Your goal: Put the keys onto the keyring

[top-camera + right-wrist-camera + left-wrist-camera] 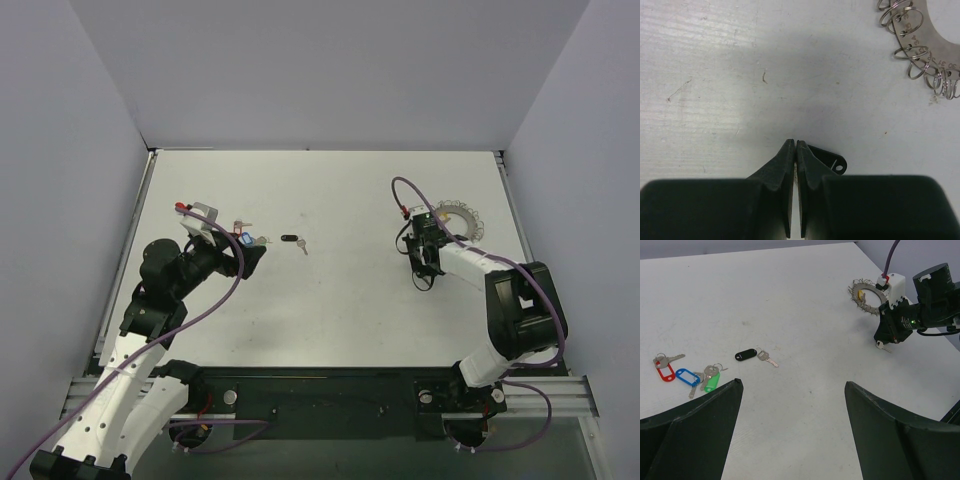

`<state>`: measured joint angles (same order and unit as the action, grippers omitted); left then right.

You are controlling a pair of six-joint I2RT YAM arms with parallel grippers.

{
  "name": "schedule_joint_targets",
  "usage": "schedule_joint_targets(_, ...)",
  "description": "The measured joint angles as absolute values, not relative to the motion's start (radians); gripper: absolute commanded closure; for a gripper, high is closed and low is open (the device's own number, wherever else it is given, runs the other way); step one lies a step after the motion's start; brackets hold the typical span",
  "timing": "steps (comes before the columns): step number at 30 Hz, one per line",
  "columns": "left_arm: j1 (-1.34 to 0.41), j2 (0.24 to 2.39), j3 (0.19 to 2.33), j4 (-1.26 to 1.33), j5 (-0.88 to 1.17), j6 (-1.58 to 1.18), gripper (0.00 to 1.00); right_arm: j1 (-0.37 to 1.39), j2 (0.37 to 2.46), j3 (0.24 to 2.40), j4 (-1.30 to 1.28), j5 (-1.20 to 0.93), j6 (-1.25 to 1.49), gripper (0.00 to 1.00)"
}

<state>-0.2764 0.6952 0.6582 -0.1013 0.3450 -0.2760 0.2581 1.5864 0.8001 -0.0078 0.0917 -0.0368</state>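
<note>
Left wrist view: black-tagged key [746, 354] lies flat on the table [790, 290], left of centre. Its long axis runs roughly left to right, tag left, blade pointing toward the right gripper [883, 342]. Red-tagged key [662, 368], blue-tagged key [686, 376] and green-tagged key [711, 383] cluster left of it. Blue and green overlap, and their blades are hard to separate. Left gripper [793, 385] is spread wide, empty, near that cluster. Keyring [867, 294] lies flat at far right, partly hidden behind the right gripper; the frame edge cuts it off in right wrist view. Right gripper's fingers are pressed together. A small black tag [832, 161] pokes out beside them; whether it is pinched is unclear.
</note>
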Motion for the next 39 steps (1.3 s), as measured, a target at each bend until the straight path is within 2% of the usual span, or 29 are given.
schedule_joint_targets(5, -0.276, 0.695, 0.658, -0.101, 0.345, -0.276, 0.07, 0.254, 1.586, 0.782, 0.027, 0.097, -0.028, 1.00)
schedule_joint_targets(17, -0.276, 0.695, 0.658, -0.101, 0.345, -0.275, 0.07, 0.195, 1.568, 0.759, 0.035, 0.032, -0.015, 0.76)
schedule_joint_targets(28, -0.276, 0.695, 0.658, -0.101, 0.345, -0.275, 0.07, 0.183, 1.475, 0.776, -0.013, -0.044, -0.019, 0.67)
schedule_joint_targets(32, -0.276, 0.695, 0.658, -0.101, 0.345, -0.275, 0.07, 0.179, 1.482, 0.886, -0.160, -0.081, -0.082, 0.62)
schedule_joint_targets(39, -0.276, 0.694, 0.658, -0.101, 0.345, -0.275, 0.07, 0.151, 1.638, 1.259, -0.519, -0.171, -0.291, 0.61)
